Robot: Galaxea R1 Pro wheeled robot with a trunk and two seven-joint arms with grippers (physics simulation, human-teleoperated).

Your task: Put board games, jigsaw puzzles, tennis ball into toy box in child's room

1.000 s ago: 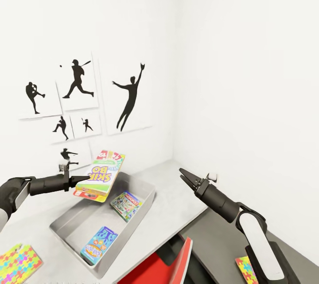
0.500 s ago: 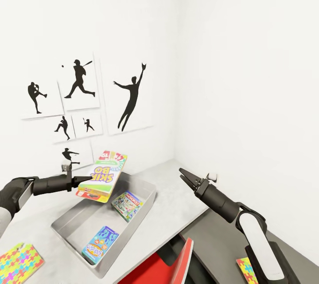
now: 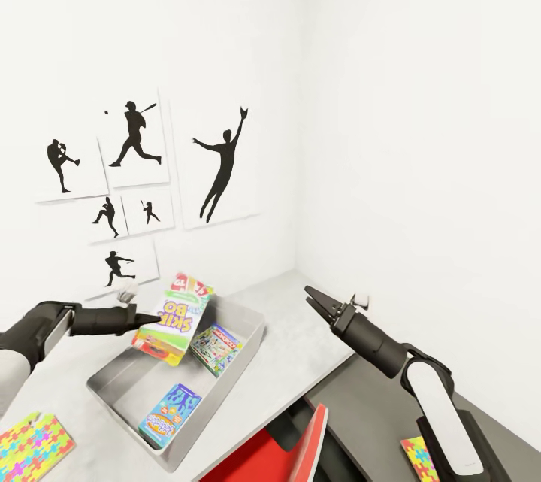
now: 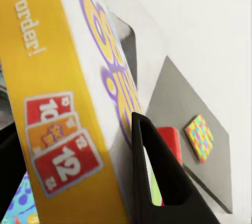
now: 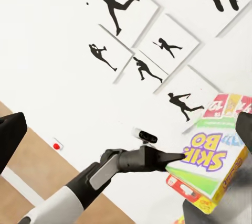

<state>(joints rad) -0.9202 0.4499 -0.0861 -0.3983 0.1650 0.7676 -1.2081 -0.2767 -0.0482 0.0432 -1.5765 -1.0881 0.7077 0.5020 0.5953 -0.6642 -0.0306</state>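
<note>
Head view: left gripper (image 3: 155,314) clamped on the Skip-Bo box (image 3: 174,317), tilted above the far end of the gray toy box (image 3: 244,343) on the counter (image 3: 300,331). Two game boxes inside: Monopoly (image 3: 215,347) leaning on the wall, a blue one (image 3: 169,413) near the front. Right gripper (image 3: 313,300) parted, holding nothing, off beside the toy box. Jigsaw puzzle (image 3: 28,443) flat on the counter.

Left wrist view: Skip-Bo box (image 4: 68,103) pinched against a black finger (image 4: 157,177).

Right wrist view: left gripper (image 5: 176,156) gripping the Skip-Bo box (image 5: 207,167) before the baseball silhouettes (image 5: 142,51).
</note>
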